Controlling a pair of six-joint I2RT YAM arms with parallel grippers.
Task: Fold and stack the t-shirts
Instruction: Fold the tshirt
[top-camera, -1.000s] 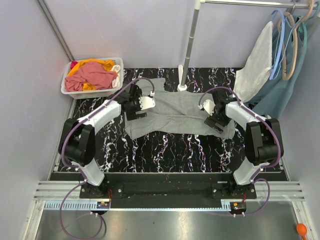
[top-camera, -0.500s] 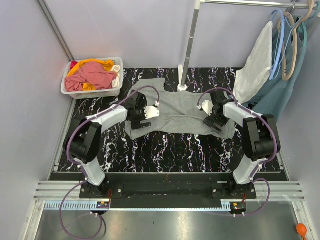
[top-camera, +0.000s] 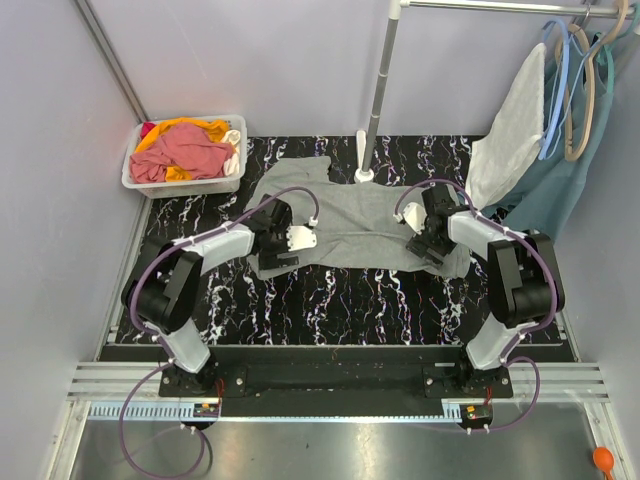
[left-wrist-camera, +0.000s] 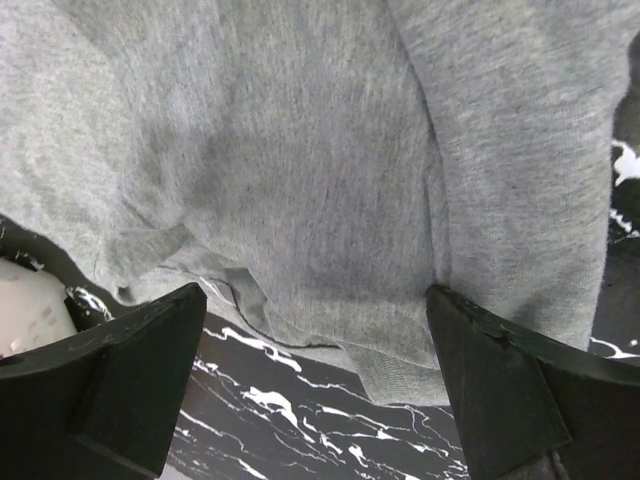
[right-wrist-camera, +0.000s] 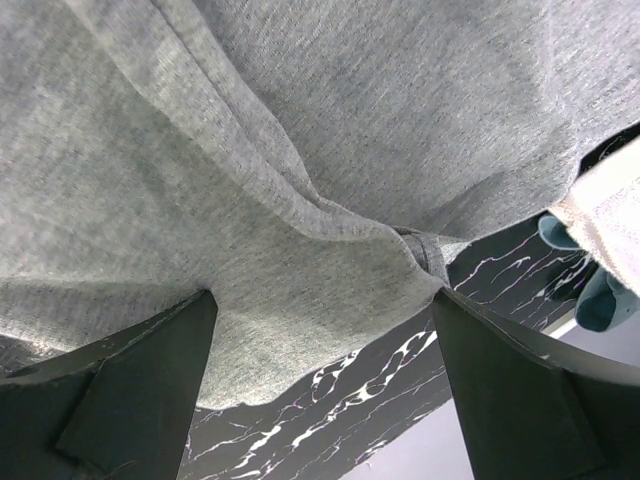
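A heather grey t-shirt (top-camera: 350, 218) lies spread out on the black marble table (top-camera: 330, 300). My left gripper (top-camera: 276, 252) stands open low over the shirt's near-left corner. In the left wrist view the grey t-shirt (left-wrist-camera: 320, 170) fills the top, and its hem corner lies between the gripper's (left-wrist-camera: 320, 385) black fingers (left-wrist-camera: 120, 385). My right gripper (top-camera: 430, 244) is open over the shirt's near-right edge. The right wrist view has the grey cloth (right-wrist-camera: 300, 150) running between that gripper's (right-wrist-camera: 325, 385) fingers (right-wrist-camera: 530, 395). Pink-red and orange t-shirts (top-camera: 185, 148) are piled in a basket.
The white basket (top-camera: 130, 178) stands at the table's back left corner. A rack pole (top-camera: 378, 90) rises from its base (top-camera: 365, 175) behind the shirt. At the back right, an off-white cloth (top-camera: 510, 130) and a teal-blue garment (top-camera: 565, 195) hang from hangers.
My left gripper has moved toward the near edge along the shirt's left side, down to its near-left corner. The right gripper has shifted only slightly. Both stay open.
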